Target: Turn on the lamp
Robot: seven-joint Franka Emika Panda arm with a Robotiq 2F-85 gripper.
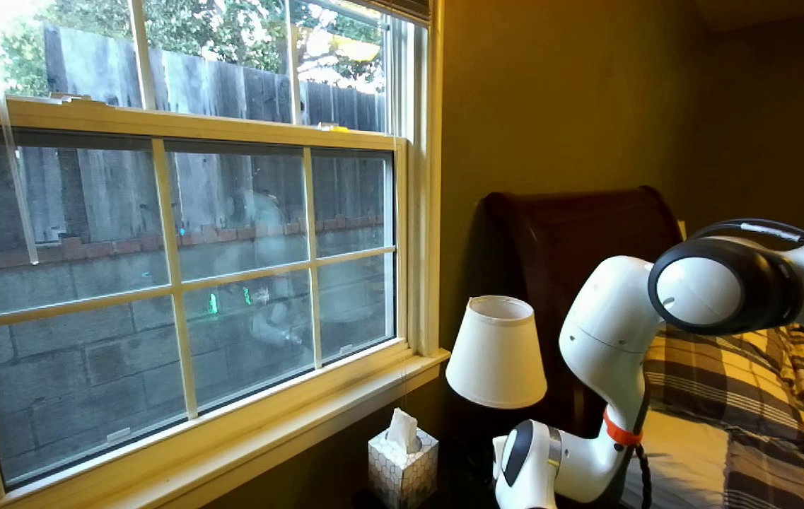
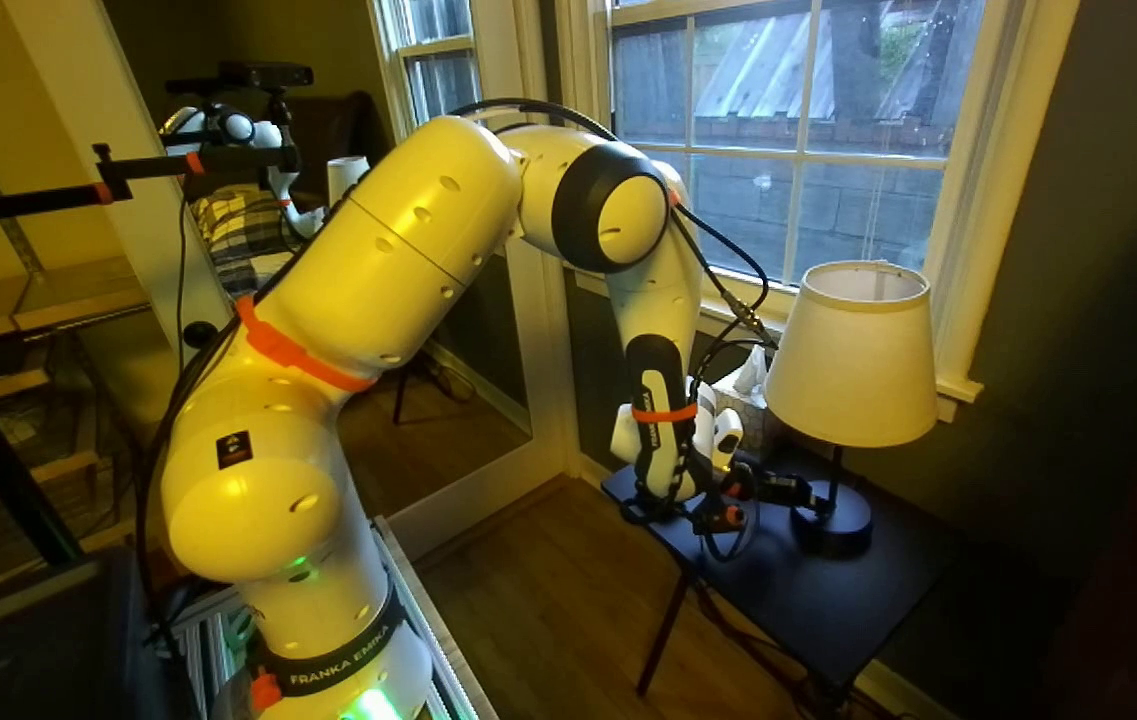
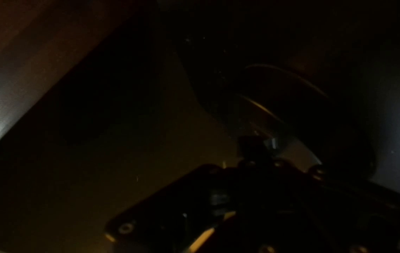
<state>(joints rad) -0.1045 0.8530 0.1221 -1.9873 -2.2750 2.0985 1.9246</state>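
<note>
Jaws right up front in the wrist view, black on near-black, and as far as this gloom lets me judge they're together, with nothing plainly pinched between them. Just past them comes the lamp [image 2: 848, 400], upright on the dark bench [image 2: 808, 600], and in an exterior view the jaws lie right at its round base [image 2: 833, 530], by the foot of the thin stem [image 2: 835, 470]; touching or just beside, I can't tell. Any switch is lost in the shadow. No glow in the shade [image 1: 497, 360], so I'd call it unlit, and the step in hand looks like going for that switch.

So how to play it? Line the jaws up square first, then press short and gentle, so the base doesn't skid across the bench. Keep the arm [image 2: 408, 240] low and level: the shade seems to hang over the front of the jaws, and an early lift could knock it. Eyes on the shade, back straight out the instant it glows.

Farther off there's the tissue box [image 1: 403, 466], near the lamp, worth missing on any swing away. And beyond it all, daylight through the window [image 1: 170, 247], a wooden fence [image 1: 232, 92] outside.
</note>
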